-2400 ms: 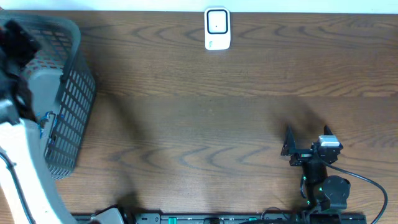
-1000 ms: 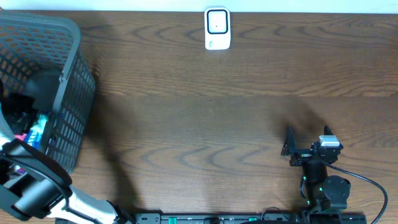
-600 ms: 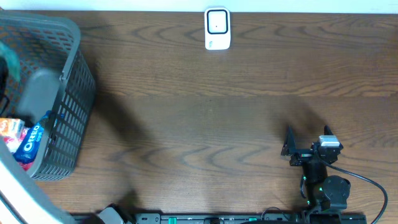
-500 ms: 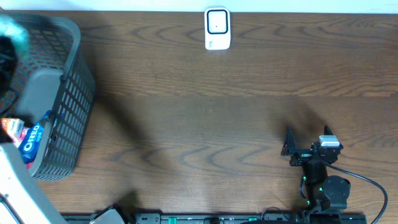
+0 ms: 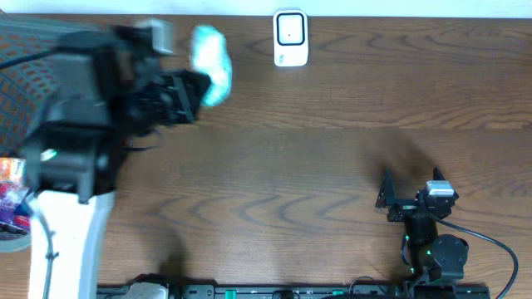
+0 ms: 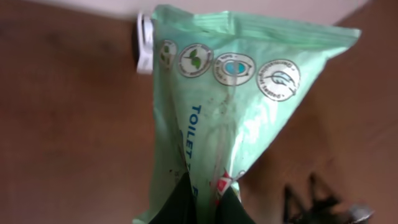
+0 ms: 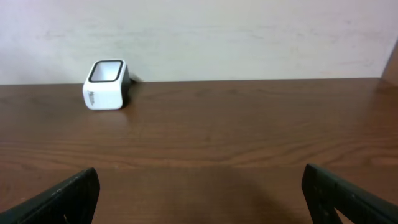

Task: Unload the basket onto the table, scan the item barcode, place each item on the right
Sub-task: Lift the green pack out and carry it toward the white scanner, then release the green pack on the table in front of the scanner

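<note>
The pale green packet (image 6: 236, 106) hangs in the air above the far side of the bench (image 5: 332, 166), just left of the white scanner (image 5: 290, 37) that stands at the back edge. In the left wrist view the packet fills most of the picture. Its sealed end is up, a row of four round printed emblems sits below that seal, and the word "TOILET" runs down the face in blue. No barcode can be made out on the side shown. Behind the packet's upper left corner a sliver of the scanner peeks out, so the two overlap in that view, though whether they touch cannot be told.

The left fingers (image 6: 204, 200) are pressed together on the packet's lower end, pinching the crumpled film between their dark tips. From overhead the left arm is a blurred dark mass reaching across from the left, with the packet a smeared light patch just beyond it.

At the left edge of the bench stands a grey mesh basket (image 5: 25, 41), mostly covered by the arm, with some coloured wrappers (image 5: 10, 195) showing lower down, too blurred to read.

The right fingers (image 5: 411, 198) are spread wide and hold nothing. That arm sits low at the near right of the bench, well apart from the packet, facing the scanner across bare wood.
</note>
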Motion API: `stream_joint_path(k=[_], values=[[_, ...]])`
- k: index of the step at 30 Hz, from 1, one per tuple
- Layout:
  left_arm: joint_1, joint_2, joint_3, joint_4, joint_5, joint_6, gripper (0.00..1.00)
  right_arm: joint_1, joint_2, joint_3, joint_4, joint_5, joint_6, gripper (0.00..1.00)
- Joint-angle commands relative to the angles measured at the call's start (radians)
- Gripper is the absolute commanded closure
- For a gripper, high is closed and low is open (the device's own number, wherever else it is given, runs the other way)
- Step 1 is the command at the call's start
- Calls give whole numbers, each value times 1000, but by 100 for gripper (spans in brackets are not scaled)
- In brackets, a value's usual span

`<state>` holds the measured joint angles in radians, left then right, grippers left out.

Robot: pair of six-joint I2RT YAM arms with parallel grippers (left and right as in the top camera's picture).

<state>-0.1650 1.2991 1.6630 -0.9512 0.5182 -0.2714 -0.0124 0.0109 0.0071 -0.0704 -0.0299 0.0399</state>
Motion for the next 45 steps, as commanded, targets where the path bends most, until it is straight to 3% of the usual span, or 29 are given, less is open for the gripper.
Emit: stream_joint_path(k=[1,3,7,16,31,39,45], values=[[-122,71,7,-47,-278,50,93,-12,-5,-2,-4,-2,-11,1],[-183,123,7,-80,-351,50,93,-12,-5,-2,-4,-2,-11,1],[-251,243,7,-134,-355,49,93,-12,-5,-2,-4,-2,-11,1],[-275,478,7,-214,-355,38,93,-12,-5,-2,-4,-2,-11,1],[-274,508,-10,-176,-361,23,92,-12,-5,-2,-4,-2,-11,1],[-274,512,-45,-157,-426,-41,93,-12,-5,-2,-4,-2,-11,1],[-275,512,-128,-42,-425,-50,93,-12,-5,-2,-4,-2,-11,1]])
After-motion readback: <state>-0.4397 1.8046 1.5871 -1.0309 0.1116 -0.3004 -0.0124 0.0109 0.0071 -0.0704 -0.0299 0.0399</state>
